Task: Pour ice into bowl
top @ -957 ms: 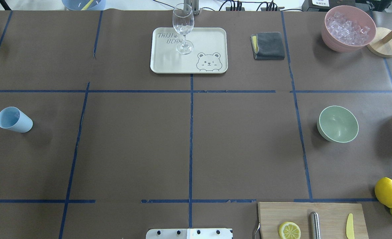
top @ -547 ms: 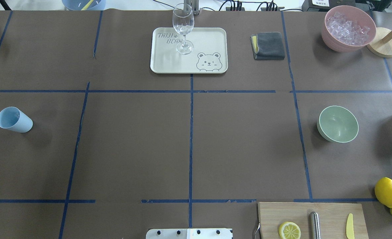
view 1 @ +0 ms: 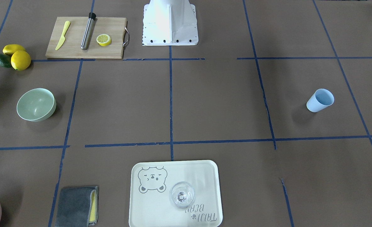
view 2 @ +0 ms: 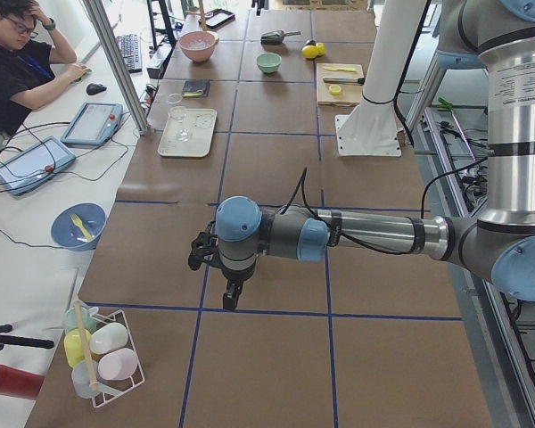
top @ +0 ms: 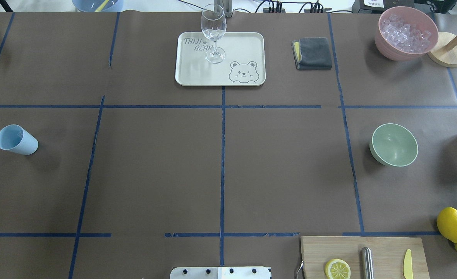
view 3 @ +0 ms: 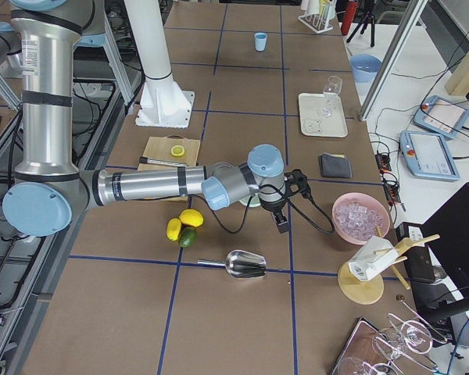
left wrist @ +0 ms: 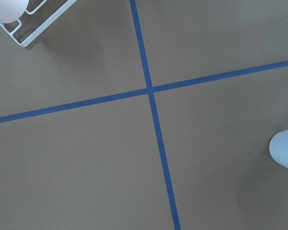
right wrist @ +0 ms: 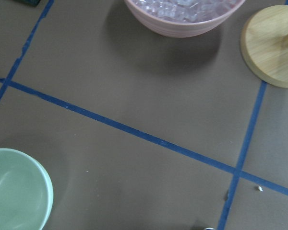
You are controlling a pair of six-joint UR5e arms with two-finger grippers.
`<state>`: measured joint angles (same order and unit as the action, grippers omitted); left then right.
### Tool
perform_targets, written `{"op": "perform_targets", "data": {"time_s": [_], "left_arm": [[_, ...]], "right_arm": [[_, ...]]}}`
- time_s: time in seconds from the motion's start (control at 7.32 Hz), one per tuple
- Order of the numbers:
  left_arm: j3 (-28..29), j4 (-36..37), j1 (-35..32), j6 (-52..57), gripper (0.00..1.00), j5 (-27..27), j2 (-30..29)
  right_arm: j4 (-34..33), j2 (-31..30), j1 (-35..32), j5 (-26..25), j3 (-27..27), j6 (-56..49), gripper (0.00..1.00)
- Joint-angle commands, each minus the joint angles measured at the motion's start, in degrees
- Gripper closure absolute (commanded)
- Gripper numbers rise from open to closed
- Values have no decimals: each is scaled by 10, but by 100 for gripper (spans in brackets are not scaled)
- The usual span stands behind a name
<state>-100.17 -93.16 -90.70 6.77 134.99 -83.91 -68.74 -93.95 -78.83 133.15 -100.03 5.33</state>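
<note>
The pale mint-green bowl (top: 394, 144) stands empty on the right side of the table, also in the front view (view 1: 36, 104) and at the lower left of the right wrist view (right wrist: 14, 191). Small clear ice cubes show in the pink container. The light blue cup (top: 16, 139) stands far left; its edge shows in the left wrist view (left wrist: 285, 149). My left gripper (view 2: 230, 294) hovers over the table's left end, beyond the cup. My right gripper (view 3: 282, 224) hovers between the bowl and the pink container. I cannot tell whether either gripper is open or shut.
A pink container of crushed ice (top: 406, 33) and a wooden stand (top: 447, 54) are at the back right. A tray (top: 244, 46) with a wine glass (top: 213, 31), a grey cloth (top: 313, 53), a cutting board (top: 383, 248), lemons (top: 452, 224) and a metal scoop (view 3: 246, 266) are also around.
</note>
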Motion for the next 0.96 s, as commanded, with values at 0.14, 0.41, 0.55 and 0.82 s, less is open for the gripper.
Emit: {"op": "perform_targets", "data": {"time_s": [0.14,0.41,0.55,0.82], "left_arm": [[0,0,1,0,0,3,-1],[1,0,1,0,0,3,-1],[0,-1,1,0,0,4,-1],[1,-1,1,0,0,4,-1]], "right_arm": [[82,1,102,-6,-1,144,0],[165,-18,175,-51,0,265,1],[185,-19,210,-78,1,313,6],[187,-19,246,-139,18,327,10]]}}
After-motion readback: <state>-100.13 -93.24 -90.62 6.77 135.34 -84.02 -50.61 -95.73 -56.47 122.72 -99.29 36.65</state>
